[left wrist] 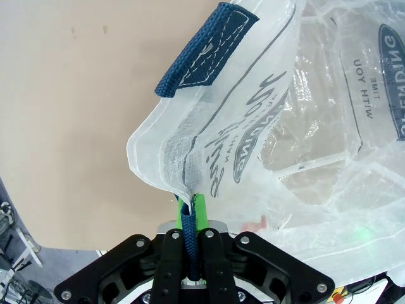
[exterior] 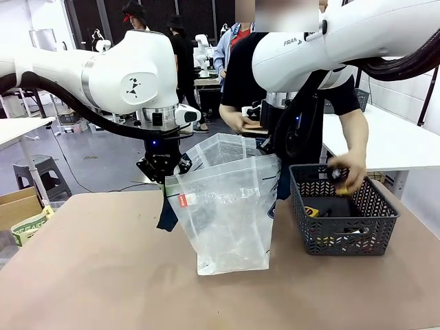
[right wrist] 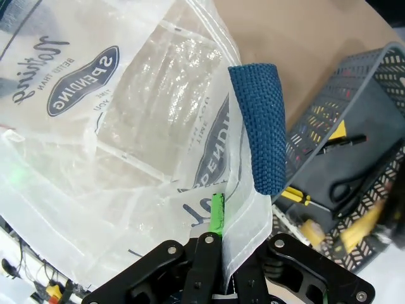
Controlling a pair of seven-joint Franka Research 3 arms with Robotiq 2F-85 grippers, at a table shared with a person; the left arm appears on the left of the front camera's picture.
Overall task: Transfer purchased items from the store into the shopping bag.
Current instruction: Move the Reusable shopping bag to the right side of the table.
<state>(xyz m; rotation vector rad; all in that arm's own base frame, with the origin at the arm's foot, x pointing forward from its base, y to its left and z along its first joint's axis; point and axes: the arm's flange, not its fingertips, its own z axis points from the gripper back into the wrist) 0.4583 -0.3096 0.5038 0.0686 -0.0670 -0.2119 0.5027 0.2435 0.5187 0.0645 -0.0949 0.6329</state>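
Left gripper (left wrist: 193, 212): jaws pressed together, pinching the shopping bag (exterior: 230, 206) at its rim, with a navy strap (left wrist: 190, 253) caught between the green pads.
Right gripper (right wrist: 218, 215): jaws pressed together on the bag's other clear rim, just beside a navy handle (right wrist: 259, 126).
Shopping bag: upright on the surface (exterior: 89, 275), mouth held apart between both arms.
Store (exterior: 344, 237): on the surface just right of the bag, holding a yellow-handled screwdriver (right wrist: 296, 196) and dark tools.
Person's hand (exterior: 349, 172): over the store's far rim, gripping a small dark-and-yellow item.
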